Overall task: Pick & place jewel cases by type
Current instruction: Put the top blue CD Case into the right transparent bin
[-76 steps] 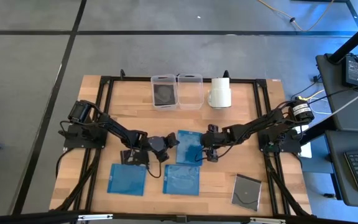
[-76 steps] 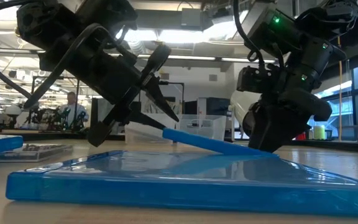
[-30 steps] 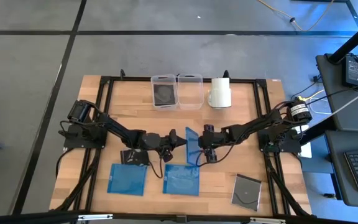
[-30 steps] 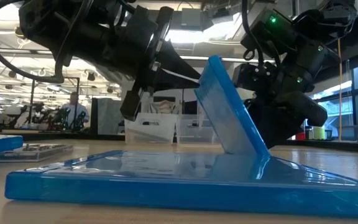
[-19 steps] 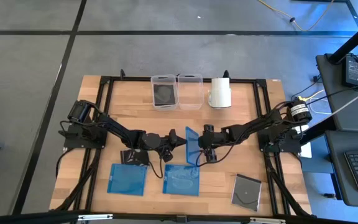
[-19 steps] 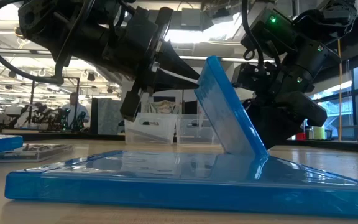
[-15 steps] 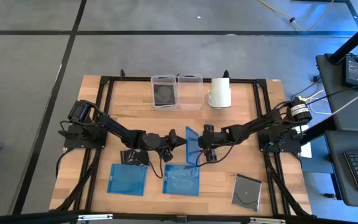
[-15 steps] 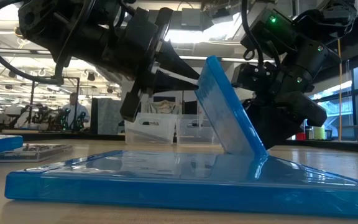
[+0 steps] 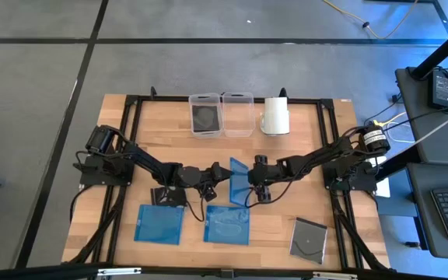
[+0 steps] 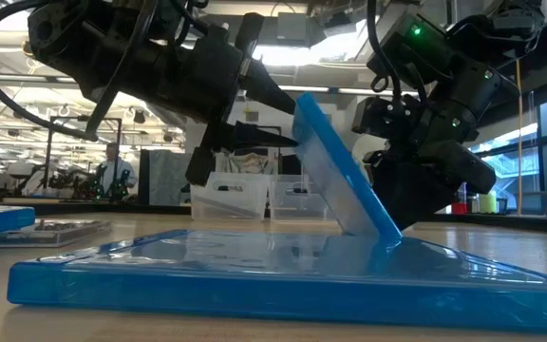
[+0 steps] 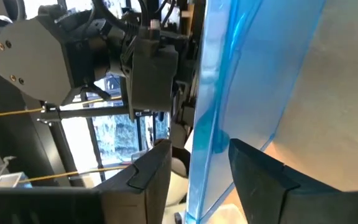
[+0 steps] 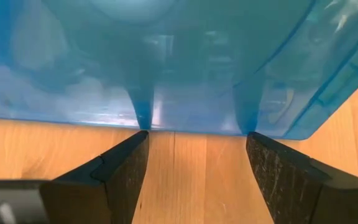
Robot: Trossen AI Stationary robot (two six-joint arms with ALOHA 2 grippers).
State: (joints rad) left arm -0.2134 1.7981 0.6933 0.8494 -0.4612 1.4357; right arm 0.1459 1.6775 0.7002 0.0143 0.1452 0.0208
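Observation:
A translucent blue jewel case stands steeply tilted at mid-table, its lower edge on the wood and its raised edge leaning toward the table's left. My left gripper is open, and its fingers stand on either side of that raised edge. My right gripper is open at the case's lower edge, on its right side. Two more blue cases lie flat near the near edge. One dark case lies near right, another under my left arm. My left gripper comes level from the table's left, with the case's raised edge between its open fingers. In the low view its lower finger meets the leaning face of the case; whether the upper finger touches, I cannot tell. My right gripper comes slanting down from the table's right. Both open fingertips butt against the case's lower edge, which rests on the table.
Two clear bins stand at the far edge, the left one with a dark case inside. A white mug stands to their right. The black frame rims the table.
The blue case rose from a low slant to a steep tilt, turning about its right edge on the table. In the last second it shifted slightly toward the table's left, and the left fingers now stand over its raised edge.

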